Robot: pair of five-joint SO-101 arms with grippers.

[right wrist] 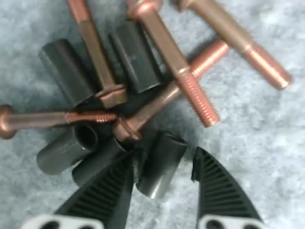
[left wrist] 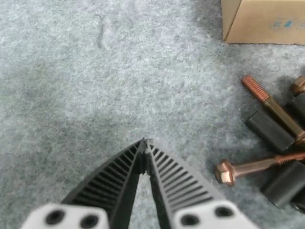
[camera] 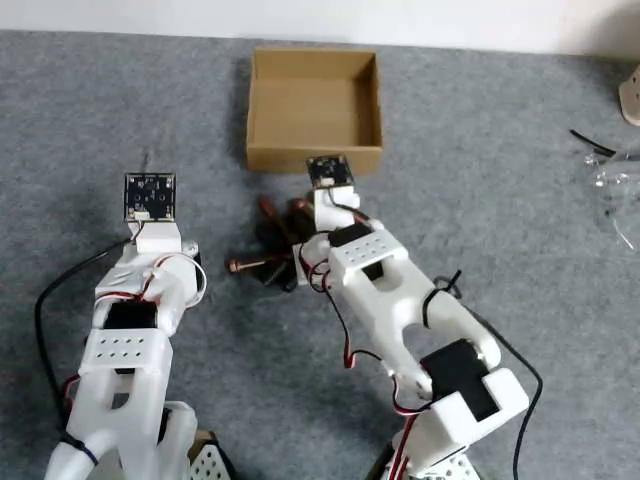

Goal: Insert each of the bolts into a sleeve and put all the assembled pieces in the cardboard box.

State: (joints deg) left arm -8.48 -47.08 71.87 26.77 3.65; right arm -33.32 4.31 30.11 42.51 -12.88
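Several copper bolts (right wrist: 171, 62) and black sleeves (right wrist: 64, 71) lie jumbled in a pile (camera: 275, 245) on the grey carpet, just in front of the cardboard box (camera: 313, 150). The box looks empty. My right gripper (right wrist: 164, 157) is open and low over the pile. One black sleeve (right wrist: 162, 167) lies between its fingers (right wrist: 217, 191), apart from both. My left gripper (left wrist: 144, 143) is shut on nothing above bare carpet, left of the pile. From there I see a bolt (left wrist: 248, 168), a sleeve (left wrist: 269, 131) and the box corner (left wrist: 262, 21).
Loose wires and a clear plastic piece (camera: 608, 172) lie at the far right of the carpet. A black cable (camera: 48, 300) loops beside the left arm (camera: 135, 300). Bare carpet spreads left of the box and around the pile.
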